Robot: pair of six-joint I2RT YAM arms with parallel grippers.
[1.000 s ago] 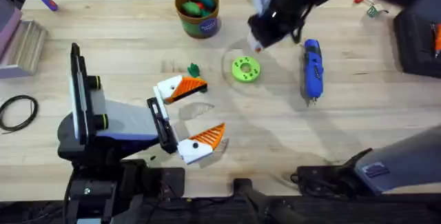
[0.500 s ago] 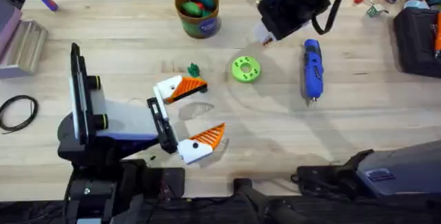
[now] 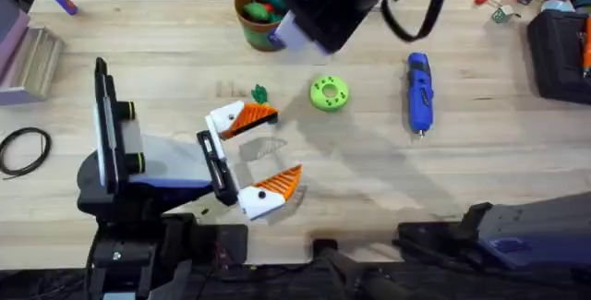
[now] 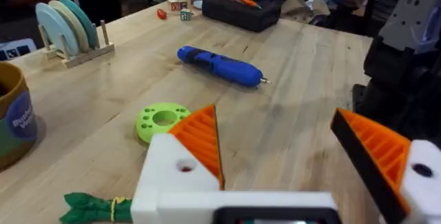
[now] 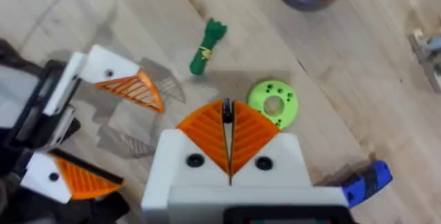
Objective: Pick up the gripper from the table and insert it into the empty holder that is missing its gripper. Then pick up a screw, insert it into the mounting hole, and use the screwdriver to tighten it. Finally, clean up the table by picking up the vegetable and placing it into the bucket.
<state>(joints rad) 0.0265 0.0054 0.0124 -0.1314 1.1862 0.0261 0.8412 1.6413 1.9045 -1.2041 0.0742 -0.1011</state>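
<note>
Toy vegetable (image 3: 259, 93): lies flat on the wooden table (image 3: 166, 51), just left of the green ring disc (image 3: 329, 93) and beside the left gripper's far fingertip; a slim dark-green leafy bundle with a yellow band round its middle.
Handling: probably light and somewhat soft, likely to roll or skid if nudged; the banded middle looks the firmest place to pinch, across its narrow width.
Bucket (image 3: 265, 14): round brown tub with a blue label, at the far side of the table, toy vegetables already inside; well apart from the bundle.
Blue screwdriver (image 3: 418, 91): lies on the table right of the disc, stiff, smooth and thick-bodied, so a grasp at mid-body would balance best.
Left gripper (image 3: 261, 152): fingers spread wide and empty, low over the table, near side of the vegetable.
Right gripper (image 5: 227, 122): orange pads closed on a small dark screw held at their tips, raised above the disc and vegetable.
</note>
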